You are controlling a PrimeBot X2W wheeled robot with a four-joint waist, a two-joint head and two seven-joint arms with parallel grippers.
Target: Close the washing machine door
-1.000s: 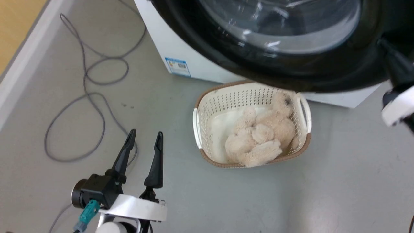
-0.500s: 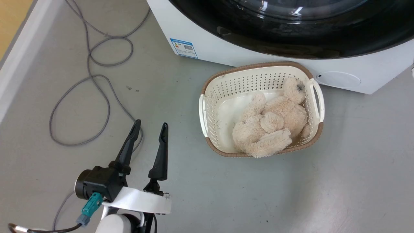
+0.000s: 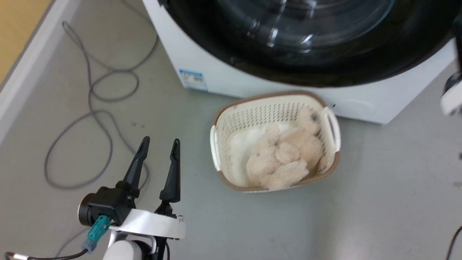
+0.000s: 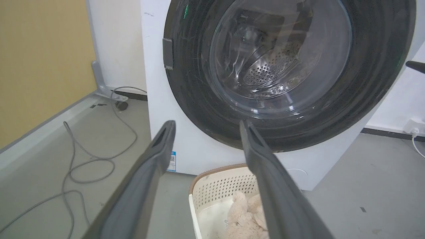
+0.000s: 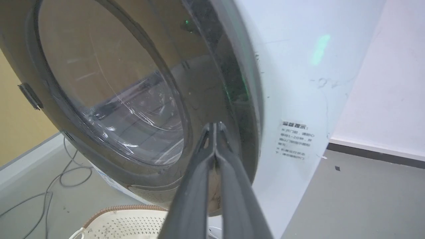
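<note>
Black rim and clear glass: the washing machine door [image 4: 282, 56], round and upright, flush against the white front of the washing machine [image 4: 154, 109] as seen from the left wrist view; cannot tell whether latched. Right gripper [image 5: 214, 124] clenched, two fingers pressed together tip to tip, tips up at the rim's right-hand side close to the black-white seam; touching or just short of it, cannot tell. Left gripper [image 4: 206, 122] released, fingers spread wide, low and well out in front of the door, aimed at its lower half.

Faces straight out toward the robot, glass bowl bulging back toward the perforated steel drum [image 4: 265, 71]. Round, so without any one long axis; small dark block [image 4: 167, 53] on the rim's left side.

Just below the door's bottom edge, on the grey floor [image 3: 379, 187], a cream basket [image 3: 213, 144] with a beige plush toy [image 3: 285, 160] inside, close to the machine's foot. Left of that, a looped grey cable [image 3: 138, 82] on the floor and a yellow wall [image 4: 43, 66] beyond. Open floor to the right of the basket and round the left gripper, cable near its left finger
</note>
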